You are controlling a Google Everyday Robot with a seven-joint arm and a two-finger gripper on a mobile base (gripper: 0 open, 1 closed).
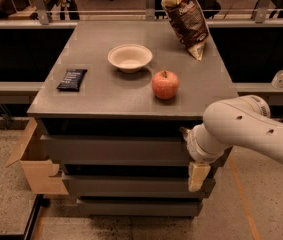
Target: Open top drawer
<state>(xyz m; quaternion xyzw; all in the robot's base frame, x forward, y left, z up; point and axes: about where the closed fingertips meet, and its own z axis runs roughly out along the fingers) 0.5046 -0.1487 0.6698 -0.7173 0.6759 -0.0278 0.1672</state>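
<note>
The top drawer (116, 150) is the widest grey flat front panel, just under the cabinet top (106, 91), with a dark gap above it. It stands slightly forward of the cabinet body. My gripper (195, 156) at the end of the white arm (246, 129) is at the right end of this drawer front, level with its upper edge and against or just in front of it. The arm's wrist hides the drawer's right corner.
On the cabinet top are a red apple (165, 84), a white bowl (129, 57), a chip bag (187, 18) and a dark snack bar (72, 79). Two narrower grey drawer fronts (126, 185) sit below. A cardboard box (36, 166) stands at the left; a sanitizer bottle (282, 77) at the right.
</note>
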